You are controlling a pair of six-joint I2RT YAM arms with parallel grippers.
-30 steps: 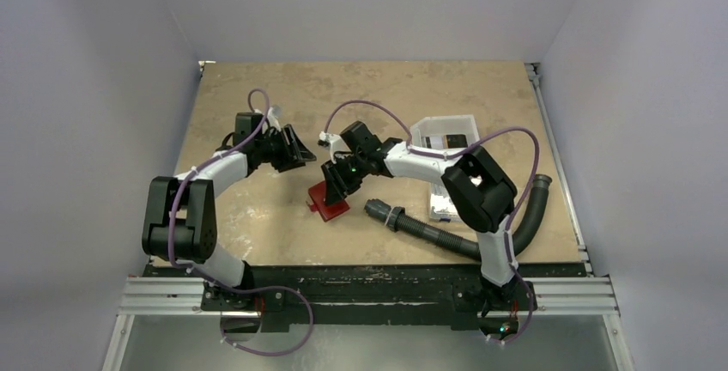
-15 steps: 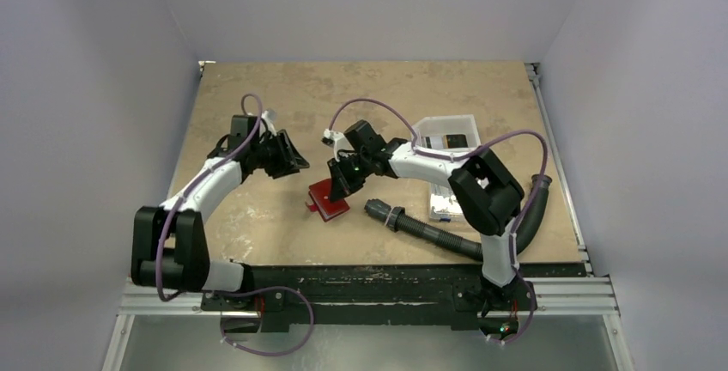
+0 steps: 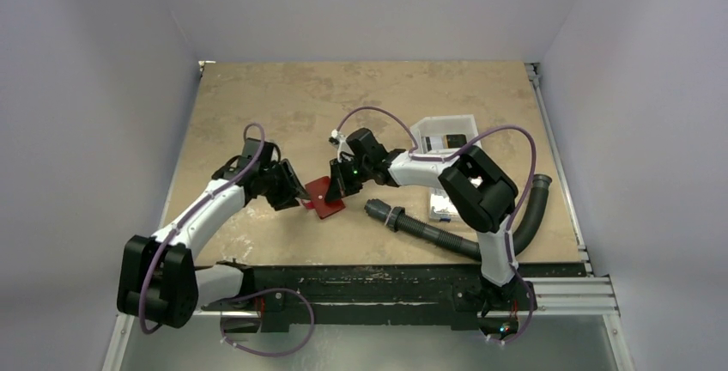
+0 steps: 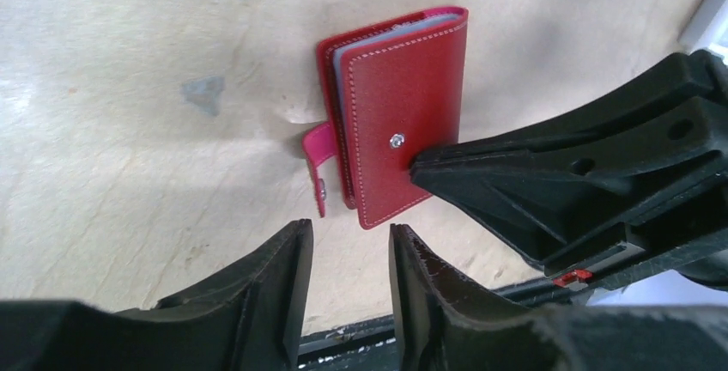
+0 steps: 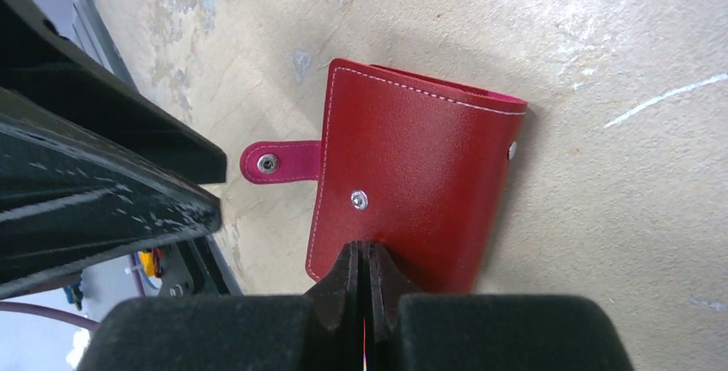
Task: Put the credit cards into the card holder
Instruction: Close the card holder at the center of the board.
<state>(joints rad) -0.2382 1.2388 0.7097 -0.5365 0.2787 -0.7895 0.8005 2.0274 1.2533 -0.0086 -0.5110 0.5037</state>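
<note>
The card holder (image 5: 412,173) is red with white stitching and a pink tab (image 5: 283,162).

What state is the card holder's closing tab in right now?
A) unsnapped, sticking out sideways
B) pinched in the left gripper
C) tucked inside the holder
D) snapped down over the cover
A: the tab juts out flat beside the card holder, its snap clear of the stud on the cover.

Red card holder (image 3: 324,199) mid-table; left gripper (image 3: 298,191) just left, right gripper (image 3: 336,188) over right edge; black hose (image 3: 429,232) near right.
</note>
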